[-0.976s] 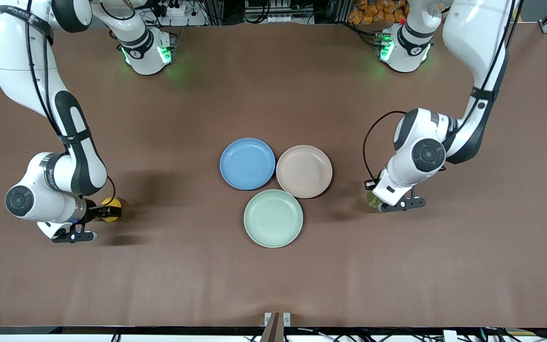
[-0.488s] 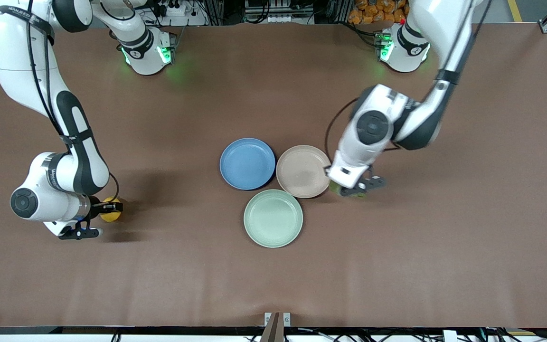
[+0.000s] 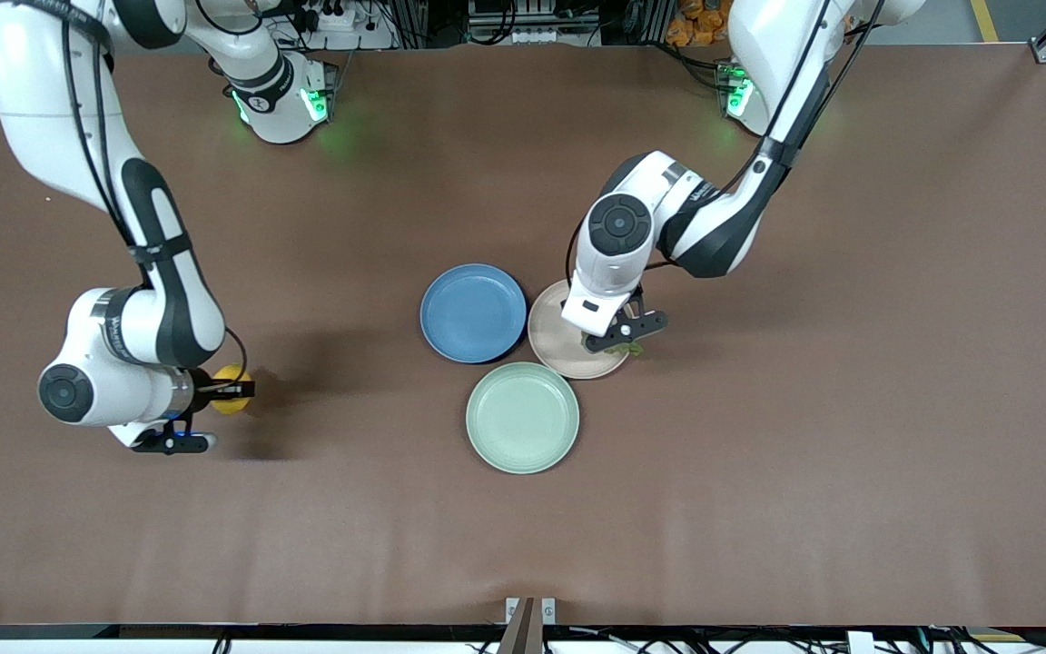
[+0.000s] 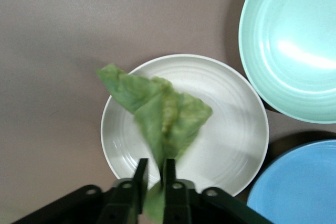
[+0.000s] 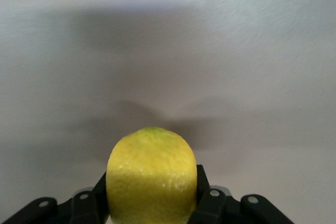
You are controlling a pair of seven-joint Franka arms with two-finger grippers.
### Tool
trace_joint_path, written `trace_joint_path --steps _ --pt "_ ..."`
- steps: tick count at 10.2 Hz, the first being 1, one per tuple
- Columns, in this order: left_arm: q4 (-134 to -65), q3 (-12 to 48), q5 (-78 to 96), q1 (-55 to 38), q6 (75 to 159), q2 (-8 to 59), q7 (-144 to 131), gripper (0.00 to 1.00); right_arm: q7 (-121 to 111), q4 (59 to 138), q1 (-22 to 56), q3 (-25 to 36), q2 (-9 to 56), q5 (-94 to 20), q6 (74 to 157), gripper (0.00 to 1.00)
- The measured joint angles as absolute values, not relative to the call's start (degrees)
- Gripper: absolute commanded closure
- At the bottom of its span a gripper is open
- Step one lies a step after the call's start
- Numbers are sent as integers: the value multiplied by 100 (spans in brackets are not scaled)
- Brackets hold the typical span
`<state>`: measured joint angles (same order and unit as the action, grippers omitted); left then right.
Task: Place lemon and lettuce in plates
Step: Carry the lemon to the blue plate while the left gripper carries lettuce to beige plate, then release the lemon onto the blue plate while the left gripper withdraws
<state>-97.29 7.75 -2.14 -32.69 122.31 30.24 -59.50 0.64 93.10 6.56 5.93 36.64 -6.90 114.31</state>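
Left tool [image 3: 618,341] w/ 1 lettuce [image 4: 157,111] moved over beige plate [image 3: 552,338].

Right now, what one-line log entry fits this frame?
left gripper: holds lettuce over beige-pink plate | right gripper: holds lemon | blue plate: bare

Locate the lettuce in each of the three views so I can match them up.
Front view: the lettuce hangs from the left gripper over the beige-pink plate.
Left wrist view: lettuce dangles mid-picture, pinched above that plate.
Right wrist view: not in it.
Shared landmark: the beige-pink plate.
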Motion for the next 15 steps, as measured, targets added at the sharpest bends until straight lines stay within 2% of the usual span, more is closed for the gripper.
trace_joint_path --steps 4,6,9,13,14,15 --pt "-9437 535 -220 -3189 12234 2983 -5965 0 1819 9081 1457 467 3351 -736 10439 100" --pt "-9292 378 -338 -2952 12231 2764 -5783 0 2671 8987 1673 131 3327 -881 10265 100" --pt "-9264 352 -392 -2408 11828 2180 -4861 0 4047 8901 1781 -457 3323 -1015 10279 100" --pt "-9245 346 -398 -1999 10882 1433 -3822 0 5803 8931 2761 -561 3419 -1139 10989 100" --pt "-9242 345 -399 -1871 10651 1219 -3595 0 6159 8945 2975 -560 3518 -1139 11243 86" --pt "-9242 345 -399 -1763 10455 1033 -3370 0 6424 8963 3138 -556 3638 -1138 11489 44"
